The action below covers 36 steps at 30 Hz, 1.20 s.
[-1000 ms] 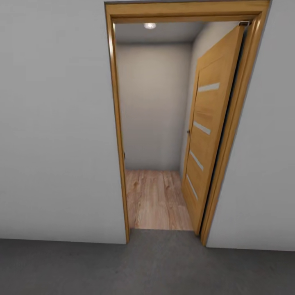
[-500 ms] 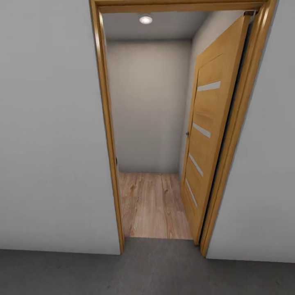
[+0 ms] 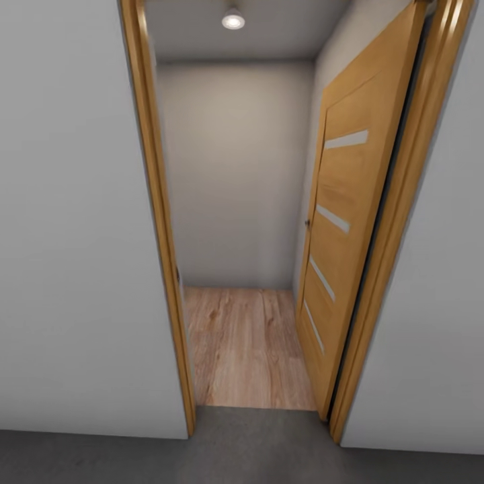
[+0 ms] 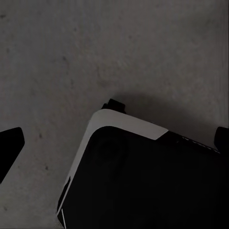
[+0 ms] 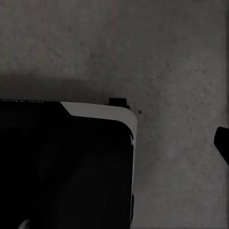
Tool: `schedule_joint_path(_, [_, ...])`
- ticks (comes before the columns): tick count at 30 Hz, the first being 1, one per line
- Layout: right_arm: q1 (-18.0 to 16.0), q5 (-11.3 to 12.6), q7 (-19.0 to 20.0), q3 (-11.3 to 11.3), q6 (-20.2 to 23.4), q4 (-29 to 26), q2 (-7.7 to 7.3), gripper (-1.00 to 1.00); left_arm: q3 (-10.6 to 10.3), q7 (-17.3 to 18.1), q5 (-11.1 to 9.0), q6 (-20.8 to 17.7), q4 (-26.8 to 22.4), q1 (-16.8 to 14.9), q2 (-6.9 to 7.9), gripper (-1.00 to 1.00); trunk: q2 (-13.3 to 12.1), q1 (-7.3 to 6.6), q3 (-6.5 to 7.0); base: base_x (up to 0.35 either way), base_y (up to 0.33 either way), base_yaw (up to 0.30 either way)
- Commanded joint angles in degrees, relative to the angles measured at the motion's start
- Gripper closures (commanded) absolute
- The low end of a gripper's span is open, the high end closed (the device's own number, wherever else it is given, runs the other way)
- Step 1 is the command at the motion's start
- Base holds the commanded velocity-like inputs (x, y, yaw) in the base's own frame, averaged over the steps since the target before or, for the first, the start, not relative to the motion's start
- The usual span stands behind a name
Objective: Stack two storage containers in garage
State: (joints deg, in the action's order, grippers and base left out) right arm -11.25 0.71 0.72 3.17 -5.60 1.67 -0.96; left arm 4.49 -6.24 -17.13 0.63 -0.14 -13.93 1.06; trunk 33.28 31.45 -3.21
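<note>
At the garage side of the doorway, going left to right: white wall [image 3: 74,235], then the wood door frame [image 3: 158,222], then the opening w/ a strip of light wood-plank floor [image 3: 245,349] beyond, a beige back wall and a ceiling light [image 3: 233,21], then the open door [image 3: 349,222] swung inward, w/ pale inset strips, and more white wall at far right. Underfoot is the floor [image 3: 255,450], dark grey and mottled, rough like concrete; both wrist views look down on it past the robot's dark, white-edged base [image 4: 143,176]. As for the tools, dark tips sit at the edges of the wrist views, too little to go on, so I can't tell if either is apart or together; nothing orange-red shows betw. them. No storage container can be made out here, so where they are I can't say. My guess: robot is heading out of the garage for a container, so fetching, carrying and stacking may all remain.
</note>
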Motion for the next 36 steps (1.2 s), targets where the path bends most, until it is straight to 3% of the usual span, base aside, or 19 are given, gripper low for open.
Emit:
schedule_joint_path(1, [-0.09,0.08,0.08,0.31,-0.34,0.18,-0.01,-1.0,0.43,-0.07,-0.01,0.07,-0.01,-0.04,-0.01,-1.0,0.08,0.05,-0.11,0.305,-0.092,0.0])
schedule_joint_path(36, [-0.08,-0.55,0.16,0.34,-0.43,0.18,0.7,-1.0,0.34,0.0,0.15,-0.31,-0.04,-0.05,0.26,-1.0,0.08,0.05,-0.11,0.307,-0.072,0.0])
